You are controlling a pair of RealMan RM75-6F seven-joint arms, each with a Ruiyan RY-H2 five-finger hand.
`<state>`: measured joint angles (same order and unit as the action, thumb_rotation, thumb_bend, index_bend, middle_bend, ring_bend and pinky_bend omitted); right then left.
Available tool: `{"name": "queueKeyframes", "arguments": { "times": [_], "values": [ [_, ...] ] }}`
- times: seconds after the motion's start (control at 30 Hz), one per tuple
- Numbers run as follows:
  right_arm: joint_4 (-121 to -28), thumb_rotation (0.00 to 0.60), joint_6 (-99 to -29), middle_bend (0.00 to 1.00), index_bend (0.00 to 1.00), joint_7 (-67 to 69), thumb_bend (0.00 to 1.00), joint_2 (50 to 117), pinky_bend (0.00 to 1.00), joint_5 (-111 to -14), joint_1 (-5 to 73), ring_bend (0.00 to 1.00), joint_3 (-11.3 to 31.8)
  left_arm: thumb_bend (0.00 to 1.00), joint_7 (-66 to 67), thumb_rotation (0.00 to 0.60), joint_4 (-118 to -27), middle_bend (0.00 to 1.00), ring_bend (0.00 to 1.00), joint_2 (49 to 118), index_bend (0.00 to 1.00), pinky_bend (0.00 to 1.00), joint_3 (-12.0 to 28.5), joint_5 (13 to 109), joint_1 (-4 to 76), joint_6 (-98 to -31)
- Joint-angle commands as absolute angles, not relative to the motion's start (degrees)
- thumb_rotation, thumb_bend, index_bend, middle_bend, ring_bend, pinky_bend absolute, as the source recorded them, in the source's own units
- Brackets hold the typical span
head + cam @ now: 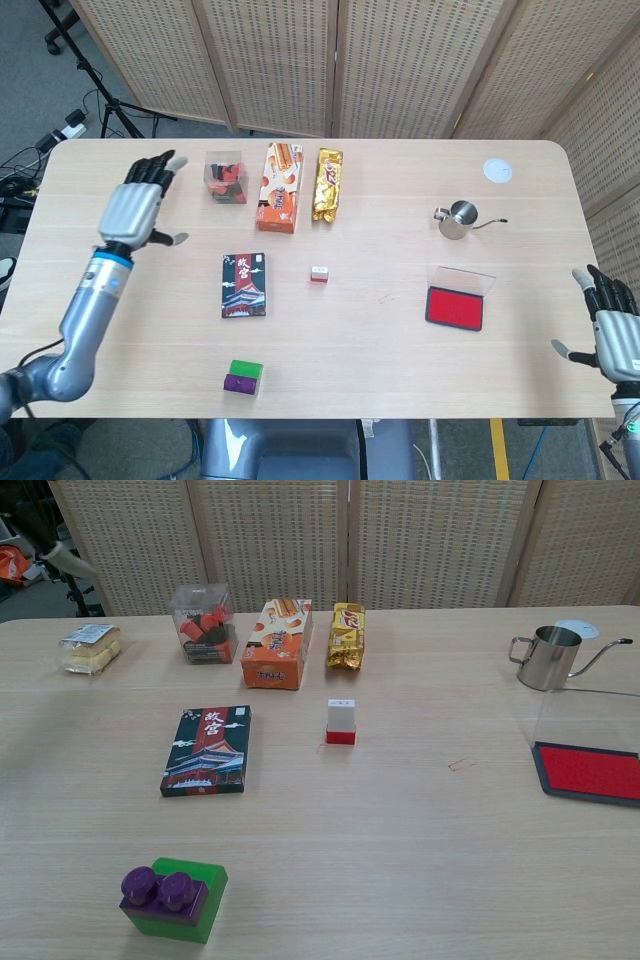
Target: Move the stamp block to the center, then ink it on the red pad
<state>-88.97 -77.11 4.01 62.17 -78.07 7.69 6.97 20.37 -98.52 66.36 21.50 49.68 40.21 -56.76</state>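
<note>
With the stamp block point(319, 275) standing upright and alone mid-table, the left hand point(135, 206) hovers far left, fingers spread, empty, while the right hand point(609, 325), equally splayed, waits near the red pad point(455, 307), likely for the inking.

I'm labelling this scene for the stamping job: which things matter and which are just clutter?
Job:
small white stamp block with red base
red ink pad, clear lid up

Clutter:
steel spouted pitcher
dark printed card box
orange snack box
gold snack packet
green-purple toy brick
</note>
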Motion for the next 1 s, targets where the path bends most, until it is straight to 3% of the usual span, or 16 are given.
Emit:
{"name": "queueKeyframes", "arguments": {
  "times": [0.03,0.17,0.53,0.57,0.7,0.83,0.93,1.0],
  "values": [
    [-90.0,0.600,-77.2,0.00,0.00,0.6,0.00,62.9,0.00,-77.7,8.5,0.00,7.4,0.00,11.9,0.600,-101.4,0.00,0.00,60.4,0.00,0.00,17.6,55.7,32.2,-58.8],
    [-92.5,0.600,-75.7,0.00,0.00,-6.3,0.00,62.3,0.00,-77.4,11.3,0.00,8.9,0.00,8.3,0.600,-103.5,0.00,0.00,57.3,0.00,0.00,14.3,56.8,26.1,-62.9],
    [-104.5,0.600,-64.5,0.02,0.00,-19.4,0.00,58.9,0.02,-71.7,22.2,0.01,13.9,0.00,5.6,0.600,-107.3,0.00,0.00,54.7,0.00,0.00,10.6,65.0,18.7,-73.0],
    [-105.8,0.600,-62.4,0.06,0.00,-21.4,0.00,59.3,0.05,-70.1,24.6,0.03,14.9,0.00,5.3,0.600,-108.0,0.00,0.00,54.5,0.00,0.00,10.1,66.1,18.1,-73.7],
    [-105.8,0.600,-53.7,0.34,0.00,-27.6,0.00,63.4,0.49,-60.8,34.6,0.35,18.5,0.00,2.7,0.600,-108.7,0.00,0.00,53.3,0.00,0.00,9.4,70.2,17.3,-74.3],
    [-103.2,0.600,-47.9,0.56,0.00,-31.7,0.00,68.4,0.79,-47.4,43.4,0.60,20.1,0.00,1.8,0.600,-108.8,0.00,0.00,52.9,0.00,0.00,9.0,71.4,17.0,-74.3],
    [-100.1,0.600,-47.6,0.69,0.00,-35.7,0.00,72.6,0.98,-38.8,49.2,0.78,19.7,0.00,1.4,0.600,-108.8,0.00,0.00,53.0,0.00,0.00,8.9,71.7,17.1,-73.9],
    [-98.8,0.600,-48.6,0.75,0.00,-37.7,0.00,75.6,1.00,-32.5,52.9,0.85,19.5,0.00,1.2,0.600,-108.5,0.00,0.00,53.0,0.00,0.00,9.0,71.5,17.4,-73.3]
  ]
}}
